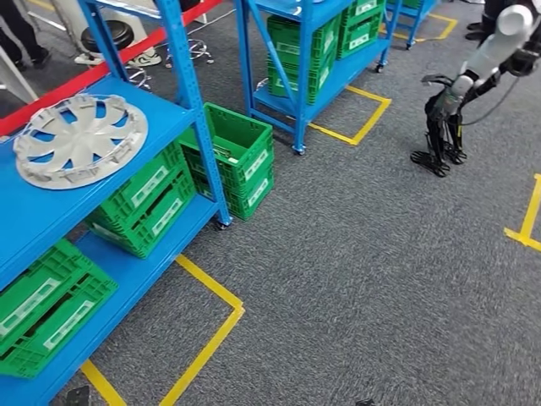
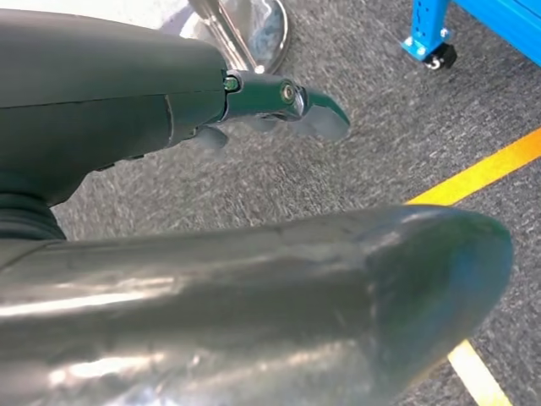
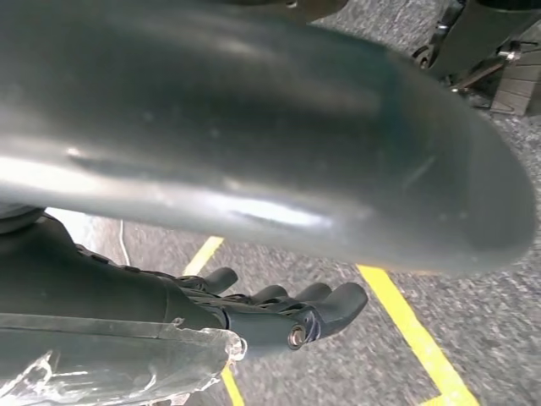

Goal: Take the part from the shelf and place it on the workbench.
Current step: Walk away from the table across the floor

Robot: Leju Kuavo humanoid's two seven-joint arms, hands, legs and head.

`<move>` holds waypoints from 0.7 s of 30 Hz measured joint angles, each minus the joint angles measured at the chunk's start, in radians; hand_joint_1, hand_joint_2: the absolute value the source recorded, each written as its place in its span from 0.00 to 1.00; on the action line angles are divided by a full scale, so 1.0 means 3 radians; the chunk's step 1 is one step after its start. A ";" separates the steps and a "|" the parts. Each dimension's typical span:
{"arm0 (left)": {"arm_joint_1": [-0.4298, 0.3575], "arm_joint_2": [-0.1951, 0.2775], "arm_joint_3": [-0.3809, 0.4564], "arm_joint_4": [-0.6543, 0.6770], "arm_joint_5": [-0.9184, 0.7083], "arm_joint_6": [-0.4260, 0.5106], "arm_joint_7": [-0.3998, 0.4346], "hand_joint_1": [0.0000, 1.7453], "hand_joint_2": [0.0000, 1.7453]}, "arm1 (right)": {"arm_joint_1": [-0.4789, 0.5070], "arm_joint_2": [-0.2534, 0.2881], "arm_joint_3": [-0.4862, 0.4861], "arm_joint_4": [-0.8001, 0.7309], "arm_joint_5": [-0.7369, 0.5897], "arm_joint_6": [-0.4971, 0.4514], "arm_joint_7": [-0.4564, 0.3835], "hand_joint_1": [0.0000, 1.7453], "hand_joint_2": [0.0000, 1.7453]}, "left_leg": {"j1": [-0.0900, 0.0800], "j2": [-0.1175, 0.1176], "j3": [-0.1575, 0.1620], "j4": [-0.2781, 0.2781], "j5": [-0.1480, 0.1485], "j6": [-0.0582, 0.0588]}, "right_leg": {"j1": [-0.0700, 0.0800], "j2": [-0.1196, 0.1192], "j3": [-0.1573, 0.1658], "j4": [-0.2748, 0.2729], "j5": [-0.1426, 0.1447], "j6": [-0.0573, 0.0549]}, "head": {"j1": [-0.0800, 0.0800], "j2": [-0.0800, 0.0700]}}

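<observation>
Seen mid-approach on the shop floor: the part (image 1: pixel 79 138), a silver-white wheel cover w/ curved spokes, lay flat on the upper deck of the blue shelf (image 1: pixel 38 211), well off to the robot's left, untouched. Right hand (image 1: pixel 441 135) hung at the end of its dark arm over grey carpet (image 1: pixel 357 245), far from the shelf; fingers (image 3: pixel 300 306) pointed down, lying side by side and nearly straight, holding nothing. Left hand (image 2: pixel 268 106), seen from its own wrist cam, also carried nothing, its dark fingers stretched out above the carpet nr a yellow floor line (image 2: pixel 484 169); how wide it was spread could not be told exactly, thumb and palm taking up much of that shot. Judged from this, the step in hand was closing on the shelf, not grasping. To do it well the robot prob. needed to turn left and square up to the deck, stopping short of the green crates (image 1: pixel 239 156) on the floor by the upright, then bring both hands in level w/ the cover's rim on opposite sides, since a wide flat disc looked awkward for one hand. Part vs fingers: well apart on both sides, w/ the shelf upright and open carpet between the cover and the right hand.
</observation>
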 joint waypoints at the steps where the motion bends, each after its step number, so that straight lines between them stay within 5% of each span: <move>1: 0.0000 -0.0002 0.0000 0.0000 -0.0001 0.0003 0.0003 0.00 0.00 | -0.0003 -0.0001 -0.0004 0.0000 -0.0004 0.0009 0.0000 0.00 0.00 | 0.0000 -0.0037 -0.0009 -0.0001 0.0001 0.0028 | 0.0002 -0.0032 0.0012 -0.0010 0.0000 0.0013 | 0.0005 0.0000; 2: 0.0003 -0.0007 0.0000 0.0000 0.0001 0.0005 0.0010 0.00 0.00 | -0.0008 -0.0002 -0.0009 0.0000 -0.0008 0.0017 -0.0002 0.00 0.00 | 0.0005 -0.0073 -0.0012 -0.0005 0.0007 0.0053 | -0.0001 -0.0047 0.0022 -0.0017 -0.0003 0.0032 | 0.0009 0.0000; 4: 0.0004 -0.0018 0.0001 0.0000 0.0009 0.0010 0.0029 0.00 0.00 | -0.0019 -0.0009 -0.0014 0.0000 -0.0010 0.0028 -0.0012 0.00 0.00 | 0.0019 -0.0147 -0.0009 -0.0018 0.0020 0.0097 | -0.0014 0.0074 -0.0009 0.0078 -0.0080 0.0069 | 0.0022 0.0000; 6: -0.0013 -0.0025 0.0002 0.0000 0.0013 0.0012 0.0039 0.00 0.00 | -0.0021 -0.0017 -0.0017 0.0000 -0.0011 0.0033 -0.0023 0.00 0.00 | 0.0030 -0.0225 -0.0008 -0.0022 0.0030 0.0129 | -0.0024 0.0265 -0.0178 0.0456 -0.0283 0.0091 | 0.0042 0.0000; 8: -0.0027 -0.0027 0.0003 0.0000 0.0015 0.0013 0.0040 0.00 0.00 | -0.0013 -0.0023 -0.0023 0.0000 -0.0014 0.0037 -0.0024 0.00 0.00 | 0.0029 -0.0320 -0.0009 -0.0022 0.0033 0.0141 | -0.0023 0.0327 -0.0405 0.0913 -0.0454 0.0095 | 0.0051 0.0000; 9: -0.0026 -0.0029 0.0004 0.0000 0.0016 0.0013 0.0040 0.00 0.00 | -0.0011 -0.0025 -0.0029 0.0000 -0.0015 0.0039 -0.0024 0.00 0.00 | 0.0027 -0.0370 -0.0007 -0.0021 0.0033 0.0141 | -0.0022 0.0334 -0.0465 0.1006 -0.0451 0.0092 | 0.0053 0.0000; 10: -0.0024 -0.0031 0.0005 0.0000 0.0016 0.0013 0.0041 0.00 0.00 | -0.0011 -0.0026 -0.0034 0.0000 -0.0016 0.0040 -0.0024 0.00 0.00 | 0.0027 -0.0422 -0.0003 -0.0020 0.0034 0.0141 | -0.0022 0.0342 -0.0458 0.0954 -0.0376 0.0086 | 0.0053 0.0000; 13: -0.0026 -0.0038 0.0011 0.0000 0.0017 0.0013 0.0041 0.00 0.00 | -0.0018 -0.0035 -0.0044 0.0000 -0.0016 0.0041 -0.0024 0.00 0.00 | 0.0025 -0.0568 0.0007 -0.0011 0.0033 0.0122 | -0.0041 0.0494 -0.0169 0.0276 -0.0014 0.0056 | 0.0054 0.0000; 15: -0.0027 -0.0040 0.0017 0.0000 0.0017 0.0013 0.0041 0.00 0.00 | -0.0022 -0.0040 -0.0046 0.0000 -0.0016 0.0043 -0.0025 0.00 0.00 | 0.0025 -0.0644 -0.0009 -0.0005 0.0039 0.0086 | -0.0051 0.0598 -0.0053 0.0027 0.0051 0.0038 | 0.0052 0.0000; 17: -0.0015 -0.0039 0.0022 0.0000 0.0017 0.0013 0.0041 0.00 0.00 | -0.0027 -0.0041 -0.0050 0.0000 -0.0017 0.0044 -0.0025 0.00 0.00 | 0.0036 -0.0705 -0.0033 -0.0014 0.0056 0.0043 | -0.0046 0.0559 -0.0040 0.0004 0.0050 0.0008 | 0.0051 0.0000; 19: -0.0004 -0.0039 0.0025 0.0000 0.0017 0.0014 0.0041 0.00 0.00 | -0.0032 -0.0044 -0.0056 0.0000 -0.0016 0.0043 -0.0025 0.00 0.00 | 0.0035 -0.0600 -0.0068 0.0036 0.0013 0.0006 | -0.0049 0.0487 -0.0032 -0.0021 0.0069 -0.0034 | 0.0040 0.0000; 21: -0.0017 -0.0046 0.0027 0.0000 0.0017 0.0015 0.0041 0.00 0.00 | -0.0028 -0.0045 -0.0061 0.0000 -0.0014 0.0043 -0.0027 0.00 0.00 | 0.0029 -0.0393 -0.0211 0.0330 -0.0171 -0.0025 | -0.0050 0.0398 -0.0027 -0.0042 0.0079 -0.0063 | 0.0021 0.0000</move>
